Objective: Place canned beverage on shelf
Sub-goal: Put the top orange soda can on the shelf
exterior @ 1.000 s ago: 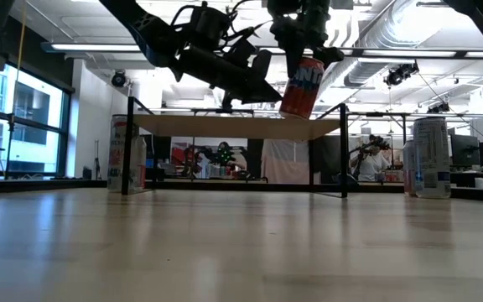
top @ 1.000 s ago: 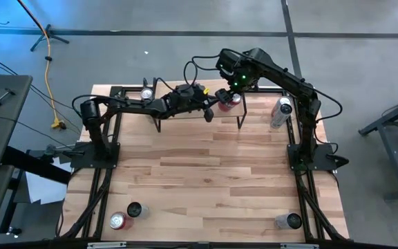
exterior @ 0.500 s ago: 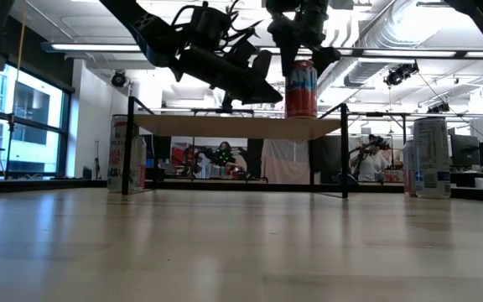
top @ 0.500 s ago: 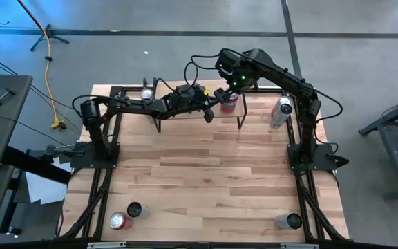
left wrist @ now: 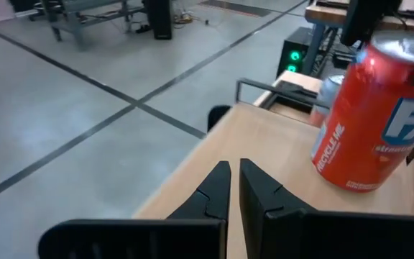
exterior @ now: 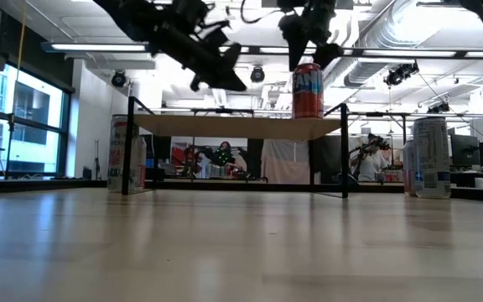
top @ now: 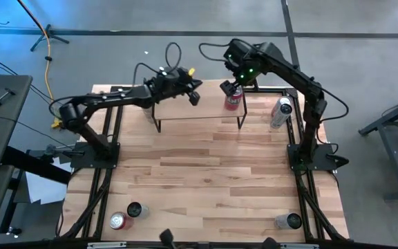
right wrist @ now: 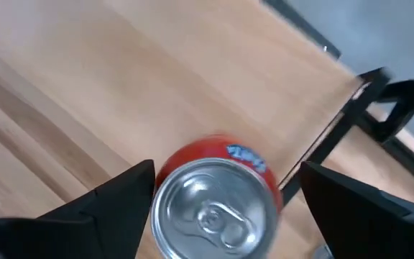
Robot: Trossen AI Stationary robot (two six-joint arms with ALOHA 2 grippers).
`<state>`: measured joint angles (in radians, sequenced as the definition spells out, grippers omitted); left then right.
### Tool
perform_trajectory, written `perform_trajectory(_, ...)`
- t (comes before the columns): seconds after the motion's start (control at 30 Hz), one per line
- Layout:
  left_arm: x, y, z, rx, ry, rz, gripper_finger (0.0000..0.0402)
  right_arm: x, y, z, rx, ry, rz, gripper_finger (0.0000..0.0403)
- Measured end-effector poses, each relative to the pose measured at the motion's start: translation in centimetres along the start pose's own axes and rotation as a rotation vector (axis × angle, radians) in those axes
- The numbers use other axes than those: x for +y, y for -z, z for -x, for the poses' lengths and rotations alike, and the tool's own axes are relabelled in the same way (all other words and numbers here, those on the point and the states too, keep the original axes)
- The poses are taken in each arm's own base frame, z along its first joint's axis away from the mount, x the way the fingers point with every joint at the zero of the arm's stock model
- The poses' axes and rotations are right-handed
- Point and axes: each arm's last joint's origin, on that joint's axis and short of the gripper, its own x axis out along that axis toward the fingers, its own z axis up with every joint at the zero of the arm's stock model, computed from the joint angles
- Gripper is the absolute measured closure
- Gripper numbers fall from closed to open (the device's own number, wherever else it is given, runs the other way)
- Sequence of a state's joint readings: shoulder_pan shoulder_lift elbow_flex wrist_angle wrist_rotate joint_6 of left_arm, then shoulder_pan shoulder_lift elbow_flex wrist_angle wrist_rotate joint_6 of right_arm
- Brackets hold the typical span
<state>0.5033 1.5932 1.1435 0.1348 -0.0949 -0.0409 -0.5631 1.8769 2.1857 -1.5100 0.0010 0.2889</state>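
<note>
The red canned beverage [exterior: 307, 91] stands upright on its base at the right end of the shelf [exterior: 225, 127], a light wood plank on thin black legs. My right gripper [exterior: 311, 52] hangs open just over the can. In the right wrist view its fingers stand wide on either side of the can's silver top [right wrist: 214, 208], apart from it. My left gripper [top: 194, 97] is shut on nothing. It floats above the shelf's middle, left of the can [left wrist: 372, 122].
A tall pale can [top: 280, 112] stands on the table right of the shelf, and another can [exterior: 124, 155] stands beyond the shelf's left legs. Near the front edge are a red can [top: 118, 220], a dark can [top: 135, 209] and a silver can [top: 289, 220].
The red can has gone from tilted over the shelf's right end to upright on the plank. My right gripper has risen a little above it. My left gripper has drawn back from the can, up and toward the table's left.
</note>
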Motion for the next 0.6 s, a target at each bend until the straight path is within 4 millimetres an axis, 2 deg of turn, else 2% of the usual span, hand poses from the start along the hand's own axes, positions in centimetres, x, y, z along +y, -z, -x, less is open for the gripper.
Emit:
perform_trajectory(0.2, 0.4, -1.7, 2.7, -0.021, 0.009, 0.002, 0.0401, -1.2, 0.4, 2.2, -0.067, -0.029, -0.019, 0.0077)
perform_trajectory(0.3, 0.4, -2.7, 4.4, -0.034, 0.05, 0.0, 0.0401, -1.6, 1.1, 3.9, -0.115, -0.039, 0.002, 0.0077)
perform_trajectory(0.43, 0.3, -4.0, 7.2, -0.058, 0.15, -0.014, 0.0401, -1.7, 2.6, 6.8, -0.194, -0.029, 0.033, 0.0077)
perform_trajectory(0.6, 0.0, -5.1, 11.4, -0.06, 0.26, -0.005, 0.0401, -1.1, 5.8, 10.3, -0.281, -0.027, 0.077, 0.009)
